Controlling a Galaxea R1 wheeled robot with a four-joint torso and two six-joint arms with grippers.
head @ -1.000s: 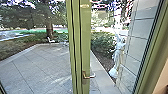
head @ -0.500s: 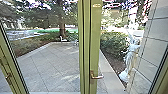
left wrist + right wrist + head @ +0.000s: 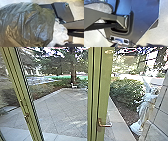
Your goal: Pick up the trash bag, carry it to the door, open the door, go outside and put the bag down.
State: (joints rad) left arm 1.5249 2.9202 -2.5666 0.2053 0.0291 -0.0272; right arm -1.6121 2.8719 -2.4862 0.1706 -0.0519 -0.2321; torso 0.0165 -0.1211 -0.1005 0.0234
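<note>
The robot has a big dark plate [image 3: 141,23] with straight, slanted edges, and part of it shines blue. In the big dark plate is a dip with round corners. A silver ring [image 3: 126,21] sits by that dip, at the end of a long grey bar [image 3: 95,15] with gaps in it, over the plate. Also on the plate is a pale strip [image 3: 117,40] with two black plugs. A thin black cord [image 3: 102,34] runs past the plate's edge. One plate corner has a small round fitting [image 3: 66,4].
</note>
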